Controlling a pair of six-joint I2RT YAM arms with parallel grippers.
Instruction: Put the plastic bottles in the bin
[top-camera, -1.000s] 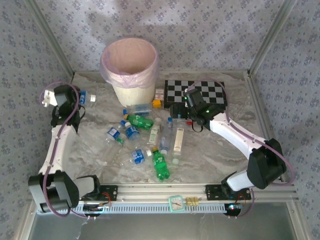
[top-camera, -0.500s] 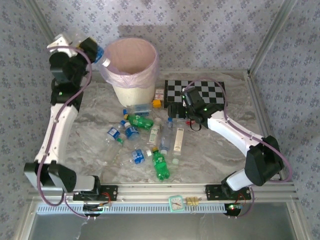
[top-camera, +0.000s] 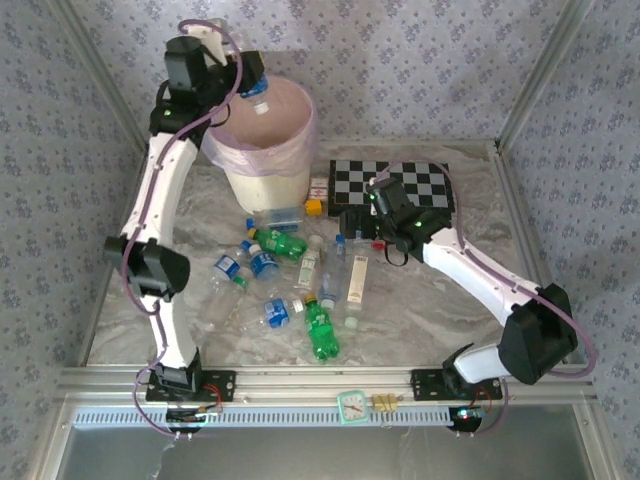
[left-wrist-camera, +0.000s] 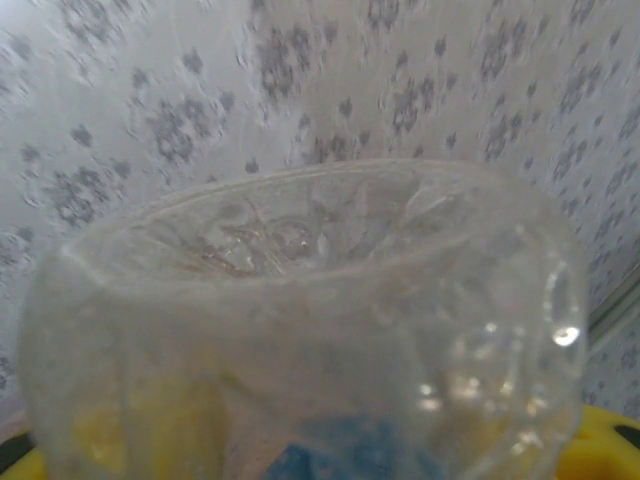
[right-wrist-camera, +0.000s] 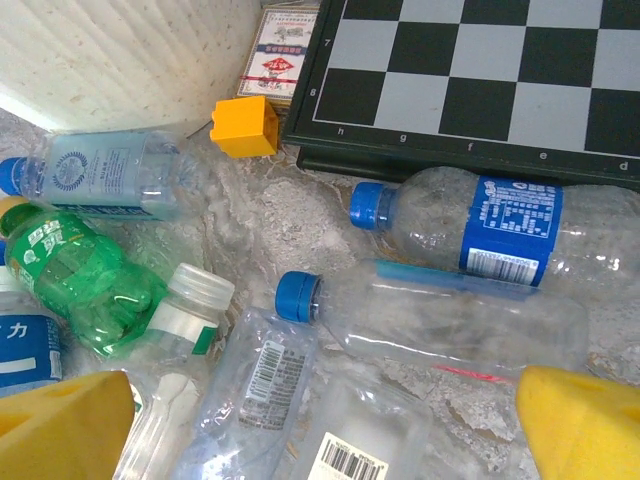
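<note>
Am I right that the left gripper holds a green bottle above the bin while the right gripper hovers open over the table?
No: the top view shows the bottle in the left gripper is clear with a blue label, not green. It is above the bin; the right gripper hovers open over the table.
</note>
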